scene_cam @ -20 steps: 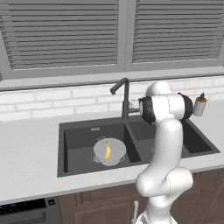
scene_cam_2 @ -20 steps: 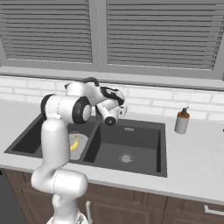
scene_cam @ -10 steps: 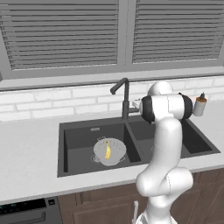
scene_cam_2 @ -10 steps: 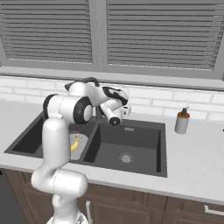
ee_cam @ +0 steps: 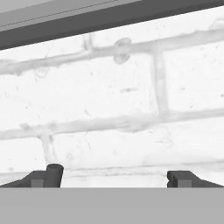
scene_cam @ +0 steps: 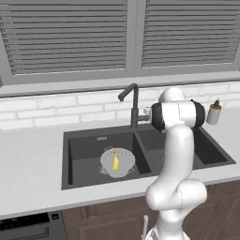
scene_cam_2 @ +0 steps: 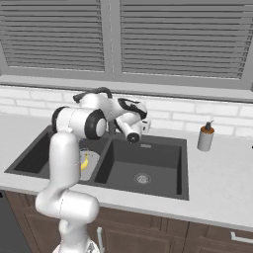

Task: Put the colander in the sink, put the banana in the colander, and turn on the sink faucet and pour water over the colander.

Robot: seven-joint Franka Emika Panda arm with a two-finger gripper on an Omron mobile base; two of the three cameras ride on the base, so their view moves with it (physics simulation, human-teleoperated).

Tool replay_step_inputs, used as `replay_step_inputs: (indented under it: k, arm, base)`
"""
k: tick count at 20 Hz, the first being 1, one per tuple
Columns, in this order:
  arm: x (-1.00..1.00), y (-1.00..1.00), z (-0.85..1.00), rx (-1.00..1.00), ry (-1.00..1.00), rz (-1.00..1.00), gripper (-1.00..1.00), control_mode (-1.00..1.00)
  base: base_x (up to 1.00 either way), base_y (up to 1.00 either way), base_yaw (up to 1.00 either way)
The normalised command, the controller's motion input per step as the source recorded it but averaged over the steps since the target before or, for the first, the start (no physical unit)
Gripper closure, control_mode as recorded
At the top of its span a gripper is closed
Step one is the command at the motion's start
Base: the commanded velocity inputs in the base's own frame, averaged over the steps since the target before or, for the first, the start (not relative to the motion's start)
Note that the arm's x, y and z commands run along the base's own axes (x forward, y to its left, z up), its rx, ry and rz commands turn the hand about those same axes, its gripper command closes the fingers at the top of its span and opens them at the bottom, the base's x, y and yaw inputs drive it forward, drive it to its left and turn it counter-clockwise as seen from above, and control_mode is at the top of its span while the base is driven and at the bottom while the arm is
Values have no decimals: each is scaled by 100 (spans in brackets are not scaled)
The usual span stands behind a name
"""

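The colander (scene_cam: 117,162) sits in the left basin of the sink (scene_cam: 79,179) with the banana (scene_cam: 115,160) inside; the claw (ee_cam: 113,178), tips now fully apart and empty, has edged away from the sink faucet (scene_cam: 133,104) at its 9 o'clock. Turning on water appears next.

Banana (scene_cam: 115,160) in colander (scene_cam: 123,168), left basin.

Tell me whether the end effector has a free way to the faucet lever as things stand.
Probably yes. The end effector stands open beside the sink faucet, facing the tiled wall, with nothing between them. In the hand view a small dark post stands by one fingertip; whether that is the lever I cannot tell.
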Motion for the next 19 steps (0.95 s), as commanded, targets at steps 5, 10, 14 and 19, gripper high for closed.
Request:
replay_step_inputs:
  k: [5,10,14,19]
  arm:
    - [6,-76,0,2,1,0,-100,-100]
    - [1,-76,0,2,1,0,-100,-100]
    - [1,-68,0,1,3,0,-100,-100]
    - [0,-64,0,2,2,0,-100,-100]
  base:
    - [0,0,0]
    - [0,0,0]
    - [0,0,0]
    - [0,0,0]
